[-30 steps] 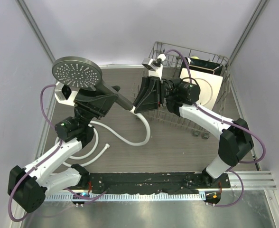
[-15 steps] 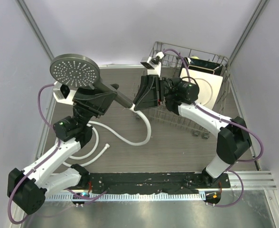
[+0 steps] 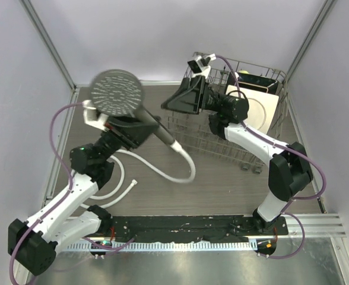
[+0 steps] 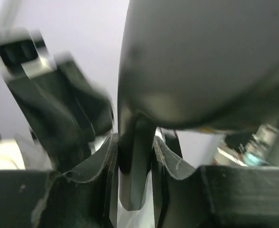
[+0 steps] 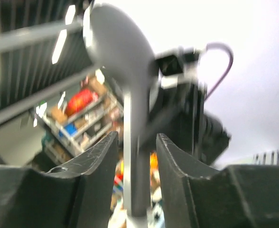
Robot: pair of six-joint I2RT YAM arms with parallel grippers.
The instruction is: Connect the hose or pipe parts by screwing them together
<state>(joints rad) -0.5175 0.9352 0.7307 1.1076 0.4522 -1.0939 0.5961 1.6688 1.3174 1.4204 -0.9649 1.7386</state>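
So, nearest the arms, the white hose [image 3: 192, 169] loops over the near-left part of the tabletop [image 3: 222, 190]. It's smooth and floppy, and I'd guess it twists and drags, so grab it by the little metal nut [image 3: 133, 183] at its loose end, never mid-coil. Its other end meets the handle tip of the grey shower head [image 3: 118, 94], held up above the left side. The left gripper [image 4: 134, 156] is clamped on that smooth straight handle. It looks like stiff, light, slick plastic, top-heavy under the round dotted face. Farther back, over the wire rack [image 3: 222, 148] at the far right corner, the right gripper [image 5: 137, 156] has its jaws a bit apart with nothing in them, I think; that view is blurry.
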